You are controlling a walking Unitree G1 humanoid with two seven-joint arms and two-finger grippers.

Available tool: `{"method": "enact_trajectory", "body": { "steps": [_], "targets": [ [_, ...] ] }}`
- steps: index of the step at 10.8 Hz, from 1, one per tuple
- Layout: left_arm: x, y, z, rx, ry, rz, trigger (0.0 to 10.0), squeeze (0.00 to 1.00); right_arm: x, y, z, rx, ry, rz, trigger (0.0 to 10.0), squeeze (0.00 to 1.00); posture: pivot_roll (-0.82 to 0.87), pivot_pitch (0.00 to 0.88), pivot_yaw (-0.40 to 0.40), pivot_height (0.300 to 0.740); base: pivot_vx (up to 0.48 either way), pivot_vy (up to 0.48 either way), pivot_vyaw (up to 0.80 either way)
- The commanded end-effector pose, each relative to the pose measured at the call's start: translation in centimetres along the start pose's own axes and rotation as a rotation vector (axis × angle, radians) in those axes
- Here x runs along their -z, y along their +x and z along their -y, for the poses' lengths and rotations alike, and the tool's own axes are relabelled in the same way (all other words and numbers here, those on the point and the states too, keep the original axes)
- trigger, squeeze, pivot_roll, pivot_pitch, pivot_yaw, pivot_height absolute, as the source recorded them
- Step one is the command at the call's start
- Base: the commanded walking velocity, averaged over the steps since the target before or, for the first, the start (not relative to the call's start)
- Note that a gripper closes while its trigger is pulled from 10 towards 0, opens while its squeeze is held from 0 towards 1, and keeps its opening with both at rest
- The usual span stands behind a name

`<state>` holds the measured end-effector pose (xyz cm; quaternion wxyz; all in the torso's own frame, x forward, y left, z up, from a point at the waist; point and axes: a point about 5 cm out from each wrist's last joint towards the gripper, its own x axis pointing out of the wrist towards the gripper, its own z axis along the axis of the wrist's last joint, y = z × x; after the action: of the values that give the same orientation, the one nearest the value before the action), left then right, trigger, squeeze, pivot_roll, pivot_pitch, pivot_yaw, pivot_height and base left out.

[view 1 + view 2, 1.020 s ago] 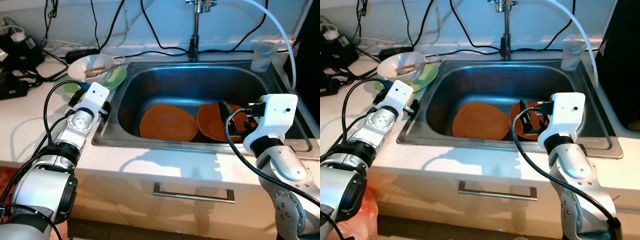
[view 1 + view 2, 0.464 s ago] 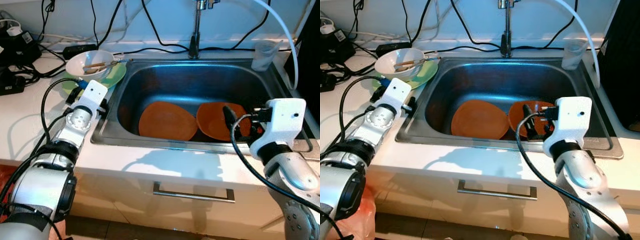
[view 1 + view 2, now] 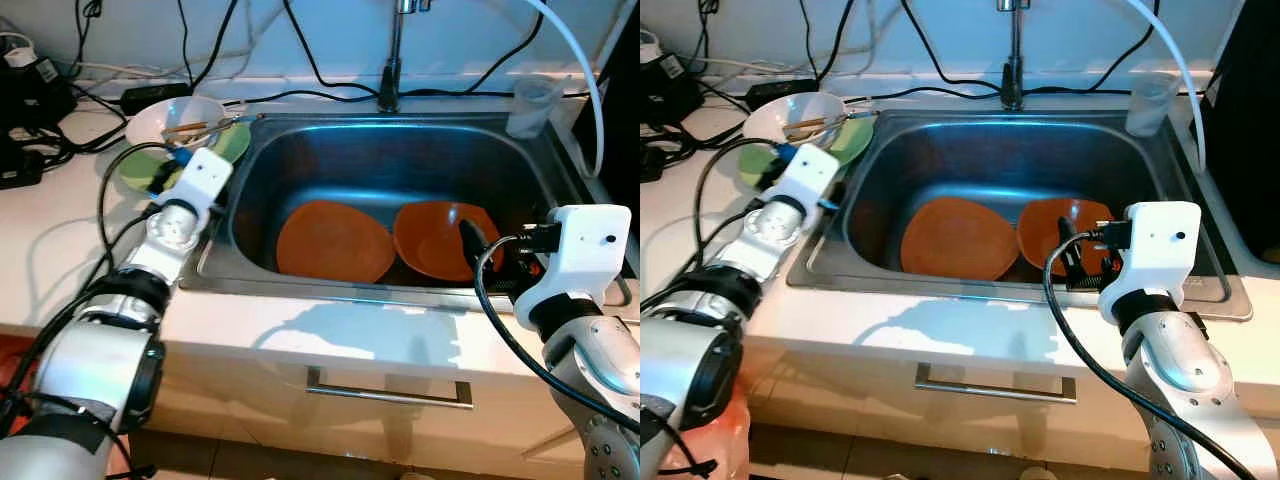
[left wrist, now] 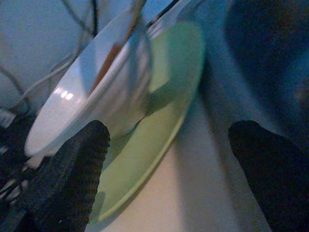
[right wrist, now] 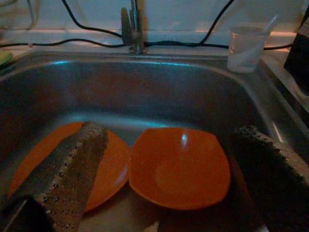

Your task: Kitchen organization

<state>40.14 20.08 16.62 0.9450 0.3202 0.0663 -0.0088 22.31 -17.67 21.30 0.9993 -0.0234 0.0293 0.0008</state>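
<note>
Two orange plates lie side by side in the shiny metal sink [image 3: 560, 180]: a flat orange plate [image 3: 333, 242] and a deeper orange square dish [image 5: 179, 166]. The right gripper [image 5: 169, 164] hangs over the dish with its fingers spread wide. One white bowl [image 4: 91, 96] with sticks in it sits on one green plate [image 4: 164, 121] on the counter, and the left gripper [image 4: 178, 164] is spread wide just in front of them. One clear plastic cup [image 5: 246, 48] stands by the tap [image 5: 133, 26]. Black cables run along the wall.

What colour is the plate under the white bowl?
Light green. The plate under the white bowl shows best in the left wrist view.
</note>
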Motion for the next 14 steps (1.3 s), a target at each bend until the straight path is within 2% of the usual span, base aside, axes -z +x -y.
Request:
{"method": "enact_trajectory", "body": {
  "steps": [1,4,6,9,11,13,14],
  "targets": [
    [0.9,-0.2,0.6,0.037,-0.001,-0.038,10.0,0.00,-0.3,-0.2,0.2,0.009,-0.004,0.007,10.0,0.00,-0.35,0.079,0.107,0.740,0.000,0.000,0.00],
    [1.1,-0.2,0.9,0.039,0.027,-0.051,10.0,0.00,-0.6,0.1,0.1,0.001,-0.011,0.016,10.0,0.00,-0.36,0.073,0.100,0.740,0.000,0.000,0.00],
    [0.6,0.0,0.8,0.021,0.044,-0.052,10.0,0.00,-0.8,-0.4,0.7,0.019,-0.033,0.009,10.0,0.00,-0.38,0.083,0.093,0.740,0.000,0.000,0.00],
    [0.3,0.1,-0.7,-0.056,0.016,-0.051,10.0,0.00,-0.6,-0.5,0.7,0.025,-0.031,0.003,10.0,0.00,-0.38,0.082,0.098,0.740,0.000,0.000,0.00],
    [0.3,0.1,-0.7,-0.058,0.017,-0.052,10.0,0.00,-0.7,-0.5,0.7,0.024,-0.031,0.000,10.0,0.00,-0.38,0.082,0.098,0.740,0.000,0.000,0.00],
    [1.5,-0.4,-3.3,-0.179,-0.018,-0.070,10.0,0.00,-0.5,0.2,0.3,0.007,-0.022,0.004,10.0,0.00,-0.35,0.059,0.091,0.740,0.000,0.000,0.00],
    [1.7,-0.5,-3.9,-0.209,-0.028,-0.072,10.0,0.00,-0.6,0.4,0.3,0.005,-0.020,0.008,10.0,0.00,-0.34,0.051,0.090,0.740,0.000,0.000,0.00]
  ]
}}
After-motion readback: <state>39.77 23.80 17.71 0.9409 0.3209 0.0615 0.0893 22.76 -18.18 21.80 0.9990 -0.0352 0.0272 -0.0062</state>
